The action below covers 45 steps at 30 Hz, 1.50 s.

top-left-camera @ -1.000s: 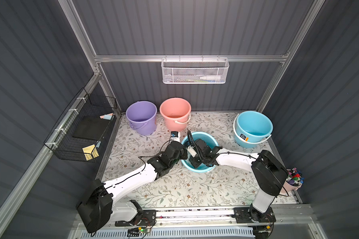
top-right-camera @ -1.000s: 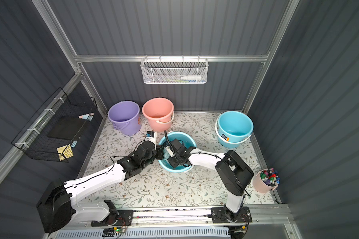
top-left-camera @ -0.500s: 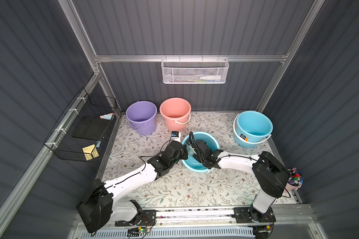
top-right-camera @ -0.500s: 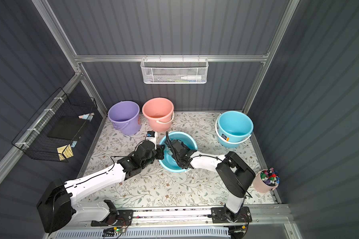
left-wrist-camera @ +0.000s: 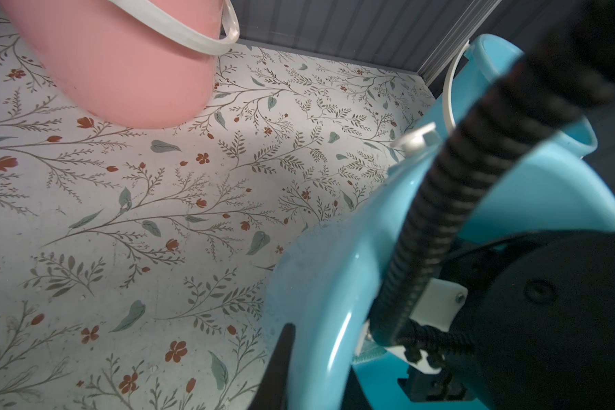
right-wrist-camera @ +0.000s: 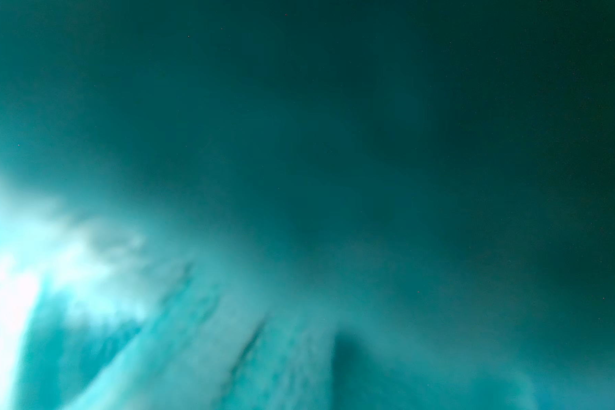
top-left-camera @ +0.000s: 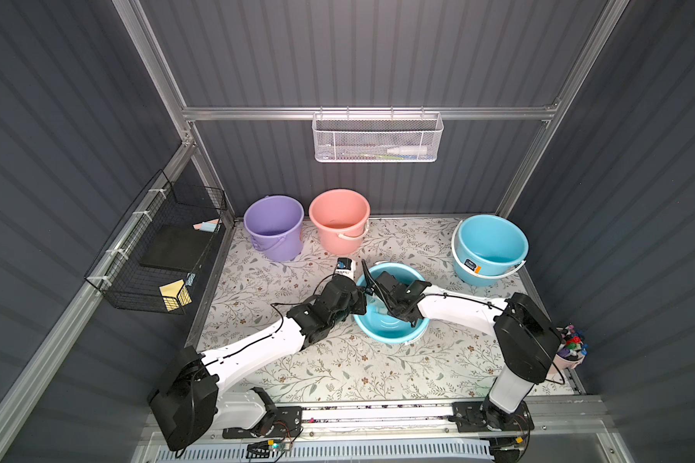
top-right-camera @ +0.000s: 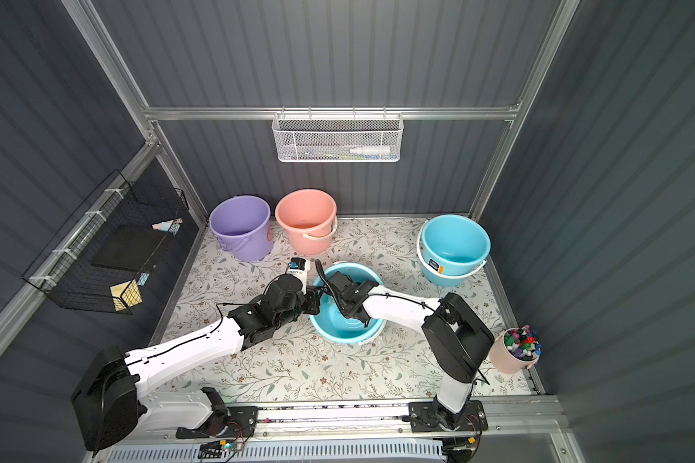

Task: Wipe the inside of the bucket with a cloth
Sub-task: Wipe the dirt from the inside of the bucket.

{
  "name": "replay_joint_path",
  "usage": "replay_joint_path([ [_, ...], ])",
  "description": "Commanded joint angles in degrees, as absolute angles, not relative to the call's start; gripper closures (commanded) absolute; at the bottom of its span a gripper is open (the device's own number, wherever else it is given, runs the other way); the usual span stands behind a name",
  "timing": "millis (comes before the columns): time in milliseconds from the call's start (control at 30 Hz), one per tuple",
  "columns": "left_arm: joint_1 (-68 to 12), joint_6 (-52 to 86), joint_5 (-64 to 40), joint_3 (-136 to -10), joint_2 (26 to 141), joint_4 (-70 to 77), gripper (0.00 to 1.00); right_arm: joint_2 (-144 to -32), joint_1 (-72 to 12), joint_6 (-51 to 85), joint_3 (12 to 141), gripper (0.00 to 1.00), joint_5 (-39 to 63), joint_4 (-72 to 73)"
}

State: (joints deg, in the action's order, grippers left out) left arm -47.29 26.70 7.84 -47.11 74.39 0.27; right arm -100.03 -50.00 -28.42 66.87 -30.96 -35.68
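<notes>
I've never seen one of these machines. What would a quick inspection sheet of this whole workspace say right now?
Surface: floral table, no spills seen.
Job's things: middle blue bucket; cloth shows as blurred pale fabric in the right wrist view.
Clutter: purple bucket, pink bucket, second blue bucket, cup of markers.
Pincers: left pincer shut on the middle bucket's rim; right pincer shut inside it, seemingly on the cloth.
Cables: black ribbed cable arches over the rim.
Surroundings: white mesh basket on back wall, black wire basket on side wall.
</notes>
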Motion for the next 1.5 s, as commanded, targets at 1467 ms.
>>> replay_joint_path([
  [1467, -48.58, 24.57, 3.08, -49.33, 75.57, -1.44, 1.00, -95.66, -45.73, 7.05, 62.00, 1.00, 1.76, -4.21],
])
